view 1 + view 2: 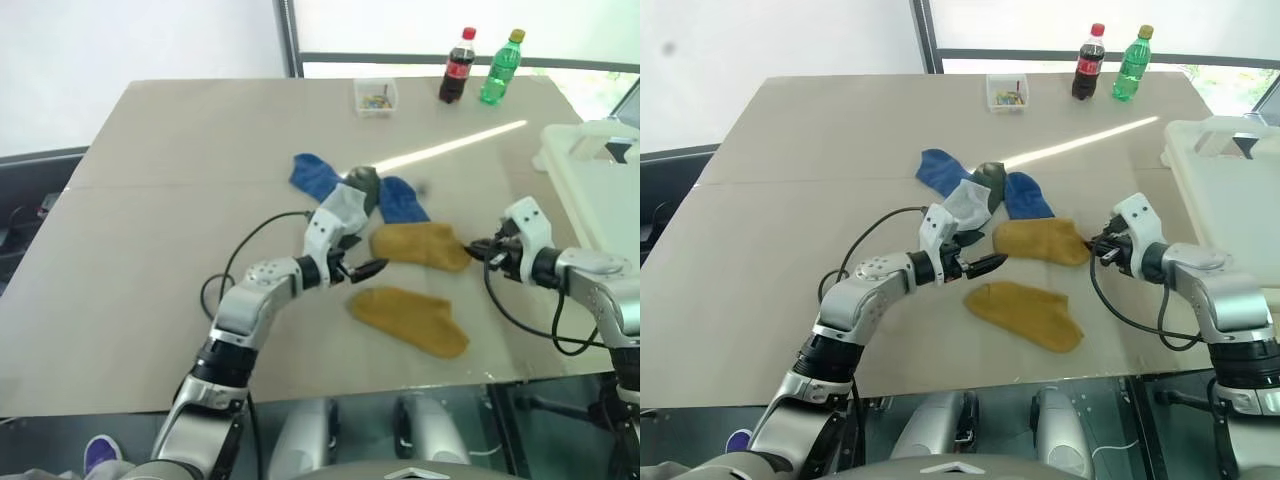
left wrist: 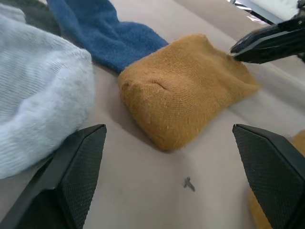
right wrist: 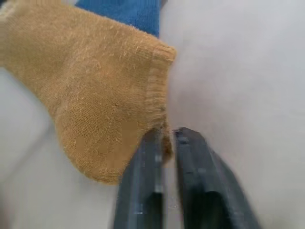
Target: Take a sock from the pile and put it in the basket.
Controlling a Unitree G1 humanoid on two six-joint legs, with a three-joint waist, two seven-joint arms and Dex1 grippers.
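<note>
Grasping: right gripper (image 3: 166, 138) nearly closed on cuff of mustard sock (image 1: 1038, 241), grip uncertain
Left gripper (image 2: 169, 176): wide open, empty
Next: firm pinch, lift toward basket (image 1: 1225, 190)

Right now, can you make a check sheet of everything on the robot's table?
Surface: tan table, sun streak.
Job's things: sock pile; one mustard sock beside it, another nearer; basket at right edge.
Clutter: clear box, cola bottle, green bottle.
Grippers: left gripper open, empty; right gripper slightly parted at mustard sock's cuff.
Cables: black cable on each arm.
Surroundings: window behind.
</note>
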